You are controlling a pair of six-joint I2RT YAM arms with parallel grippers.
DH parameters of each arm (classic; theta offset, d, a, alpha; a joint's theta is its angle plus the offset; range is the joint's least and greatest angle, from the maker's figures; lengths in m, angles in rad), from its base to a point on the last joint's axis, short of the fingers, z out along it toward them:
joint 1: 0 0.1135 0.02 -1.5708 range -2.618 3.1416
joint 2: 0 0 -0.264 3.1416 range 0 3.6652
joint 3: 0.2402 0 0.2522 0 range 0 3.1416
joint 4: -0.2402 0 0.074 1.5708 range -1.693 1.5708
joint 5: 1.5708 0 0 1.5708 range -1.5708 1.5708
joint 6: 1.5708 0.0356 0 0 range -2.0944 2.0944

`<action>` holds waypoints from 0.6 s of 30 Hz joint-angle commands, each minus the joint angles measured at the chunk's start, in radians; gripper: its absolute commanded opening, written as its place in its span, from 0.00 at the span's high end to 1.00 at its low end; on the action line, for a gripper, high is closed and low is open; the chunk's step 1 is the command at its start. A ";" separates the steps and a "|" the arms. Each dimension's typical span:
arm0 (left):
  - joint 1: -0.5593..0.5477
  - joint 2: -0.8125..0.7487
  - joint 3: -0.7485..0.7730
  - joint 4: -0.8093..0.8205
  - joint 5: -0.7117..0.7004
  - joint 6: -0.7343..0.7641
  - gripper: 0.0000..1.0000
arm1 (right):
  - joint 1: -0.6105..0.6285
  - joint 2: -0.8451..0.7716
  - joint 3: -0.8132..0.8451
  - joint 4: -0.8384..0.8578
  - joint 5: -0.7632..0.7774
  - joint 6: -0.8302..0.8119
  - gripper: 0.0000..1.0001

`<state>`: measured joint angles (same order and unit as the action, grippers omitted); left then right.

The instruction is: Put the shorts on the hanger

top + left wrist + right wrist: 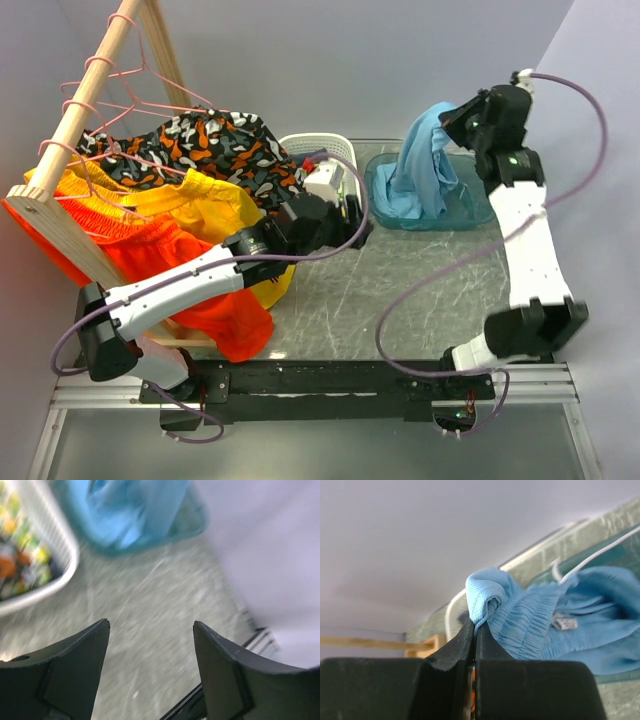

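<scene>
The light blue shorts point(420, 165) hang from my right gripper point(452, 118), which is shut on their elastic waistband point(492, 605) and holds them up over a teal tub point(478, 212). Their lower part still rests in the tub. A white drawstring point(600, 550) shows in the right wrist view. Pink wire hangers point(130, 95) hang on the wooden rack rail point(85, 95) at the far left. My left gripper point(355, 222) is open and empty over the table centre, in front of the white basket point(322, 150); its fingers point(75, 670) frame bare table, with the shorts point(135, 510) ahead.
Yellow shorts point(170, 205), patterned black-orange shorts point(215, 145) and an orange garment point(215, 320) drape on the rack at left. The white basket point(45, 585) holds colourful items. A grey wall stands behind and to the right.
</scene>
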<state>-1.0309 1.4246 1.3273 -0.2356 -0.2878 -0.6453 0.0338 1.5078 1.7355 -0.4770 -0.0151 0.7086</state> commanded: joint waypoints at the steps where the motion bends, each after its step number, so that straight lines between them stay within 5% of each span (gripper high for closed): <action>1: -0.043 0.010 0.139 0.122 0.056 0.117 0.28 | 0.031 -0.164 0.021 -0.064 0.010 -0.027 1.00; 13: -0.124 -0.111 0.116 0.147 0.042 0.193 0.31 | 0.083 -0.434 0.197 -0.163 0.018 -0.049 1.00; 18: -0.126 -0.200 0.066 0.131 0.012 0.153 0.31 | 0.144 -0.460 0.122 -0.126 -0.079 -0.034 1.00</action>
<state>-1.1515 1.3148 1.4193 -0.1200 -0.2459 -0.4828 0.1158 1.0645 1.8904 -0.6800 -0.0261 0.6720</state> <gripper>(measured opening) 0.691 0.023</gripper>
